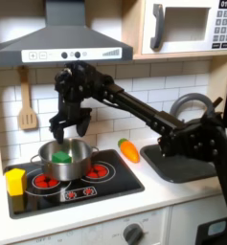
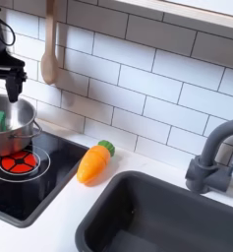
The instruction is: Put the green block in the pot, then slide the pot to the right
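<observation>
Nearest me in the second exterior view, the dark sink [image 2: 157, 212] took up the lower right of the frame, its grey faucet [image 2: 214, 153] at right. An orange carrot toy [image 2: 92, 162] lay on the table [image 2: 59, 221] between sink and stovetop [image 1: 72, 187]. I saw the pot [image 1: 65, 161] on the stovetop at lower left of the first exterior view, the green block [image 1: 61, 155] inside it. The tool [image 1: 69, 127] hung just above the pot, fingers parted, holding nothing. A yellow block [image 1: 14, 180] stood near the pot at far left.
</observation>
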Robot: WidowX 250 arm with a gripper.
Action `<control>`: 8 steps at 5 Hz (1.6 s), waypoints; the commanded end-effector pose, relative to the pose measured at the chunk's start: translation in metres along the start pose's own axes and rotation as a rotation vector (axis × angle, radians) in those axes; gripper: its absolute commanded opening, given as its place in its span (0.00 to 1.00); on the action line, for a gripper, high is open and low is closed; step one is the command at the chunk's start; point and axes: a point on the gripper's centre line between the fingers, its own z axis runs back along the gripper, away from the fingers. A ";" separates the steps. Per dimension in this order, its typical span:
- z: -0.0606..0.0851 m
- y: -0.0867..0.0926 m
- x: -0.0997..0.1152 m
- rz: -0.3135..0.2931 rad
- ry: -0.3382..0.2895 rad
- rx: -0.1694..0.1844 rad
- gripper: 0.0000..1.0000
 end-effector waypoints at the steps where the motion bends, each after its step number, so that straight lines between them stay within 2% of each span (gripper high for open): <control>1: -0.005 0.001 -0.001 -0.011 0.013 0.004 1.00; 4: -0.028 0.006 -0.006 -0.028 0.063 0.021 1.00; 5: -0.034 -0.001 -0.007 -0.029 0.077 0.021 1.00; 6: -0.038 0.002 -0.009 -0.023 0.087 0.025 1.00; 7: -0.041 -0.004 -0.011 -0.035 0.098 0.026 1.00; 8: -0.039 0.005 -0.013 -0.032 0.100 0.031 1.00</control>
